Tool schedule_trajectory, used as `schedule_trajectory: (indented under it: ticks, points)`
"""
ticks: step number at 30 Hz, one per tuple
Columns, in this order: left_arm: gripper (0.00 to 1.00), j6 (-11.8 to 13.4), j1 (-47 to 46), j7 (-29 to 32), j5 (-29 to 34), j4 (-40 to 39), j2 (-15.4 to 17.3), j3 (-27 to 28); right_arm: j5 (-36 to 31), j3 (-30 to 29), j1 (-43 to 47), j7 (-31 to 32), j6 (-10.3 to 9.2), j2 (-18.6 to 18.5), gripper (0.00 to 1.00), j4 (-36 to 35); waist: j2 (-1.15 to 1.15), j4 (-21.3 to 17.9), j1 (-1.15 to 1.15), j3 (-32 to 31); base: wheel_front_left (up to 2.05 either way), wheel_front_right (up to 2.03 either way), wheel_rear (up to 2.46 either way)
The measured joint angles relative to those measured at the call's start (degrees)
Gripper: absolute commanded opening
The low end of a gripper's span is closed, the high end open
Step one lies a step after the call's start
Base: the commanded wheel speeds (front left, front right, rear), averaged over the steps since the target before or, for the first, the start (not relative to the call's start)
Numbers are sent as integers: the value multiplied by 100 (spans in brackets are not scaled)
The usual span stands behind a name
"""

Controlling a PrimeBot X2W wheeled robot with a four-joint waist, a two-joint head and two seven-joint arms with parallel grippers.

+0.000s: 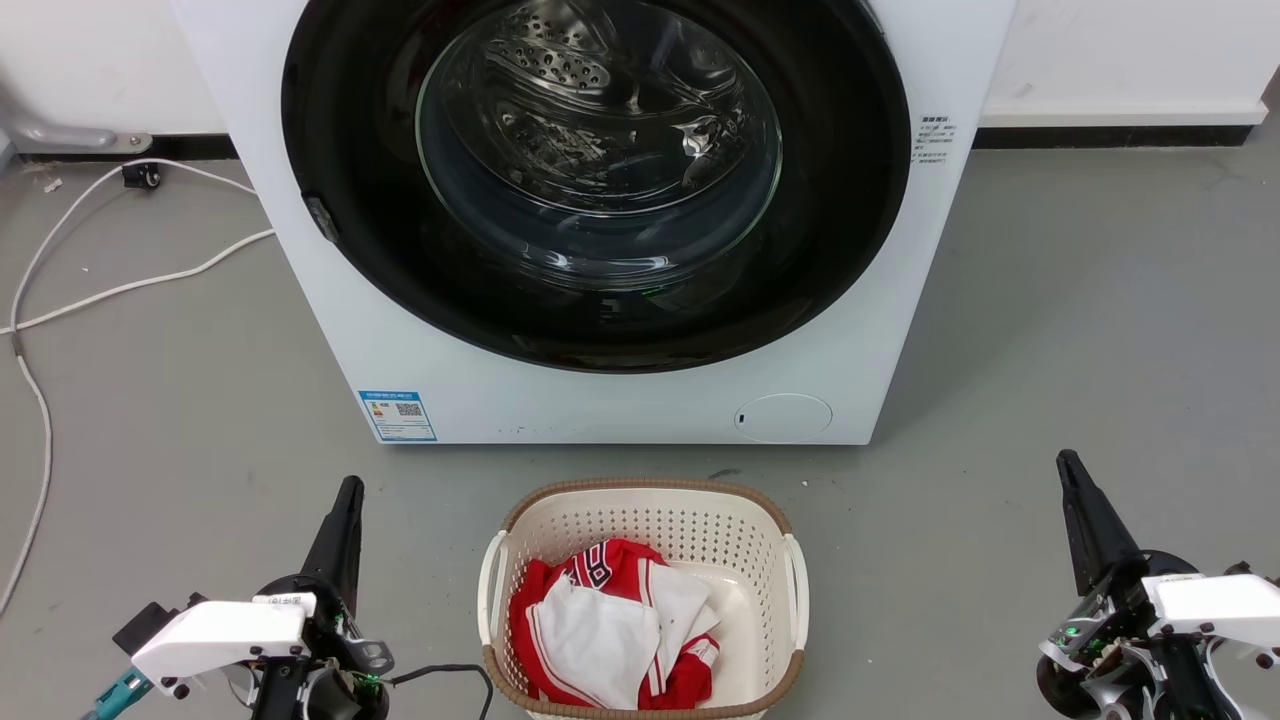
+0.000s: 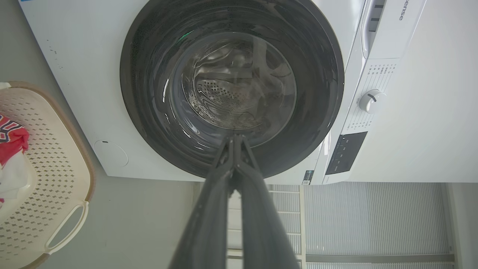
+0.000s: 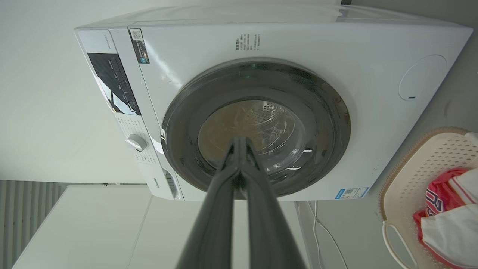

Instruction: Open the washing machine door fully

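Grey floor (image 1: 1050, 330) carries the white boxy washing machine (image 1: 620, 405), upper centre of frame. Its round glossy black washing machine door (image 1: 350, 250), clear bulging glass centre, sits closed flush. Cream perforated laundry basket (image 1: 640, 492) stands below, apart. Left gripper (image 1: 348, 492), lower left, and right gripper (image 1: 1066, 465), lower right: fingers pressed together, empty.

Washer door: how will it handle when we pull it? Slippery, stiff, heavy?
The washing machine door looks glossy and smooth, so a grip on its face would likely slip; the small notch on its left edge seems better purchase. It looks like a rigid disc, so it should probably swing as one piece. The bulging glass bowl suggests some weight.
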Motion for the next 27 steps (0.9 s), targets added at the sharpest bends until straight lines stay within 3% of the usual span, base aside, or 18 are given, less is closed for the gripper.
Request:
schedule_trajectory:
  ticks: [4,5,18,27]
  points:
    - [0,0,-1,2,3,0,-7,5,-5,-4,-1,1,0,2,0,0,0,0,0,0,0,0,0]
    - [100,0,-1,4,3,0,-7,7,-7,-5,-1,1,0,3,100,0,0,0,0,0,0,0,0]
    - [100,8,144,-253,80,-78,-56,-178,-107,119,177,-272,-1,24,100,-64,0,-7,0,0,0,0,0]
    - [100,8,143,-492,573,-396,-59,-202,-822,121,244,-501,-1,27,100,-374,0,-4,-1,2,0,0,0]
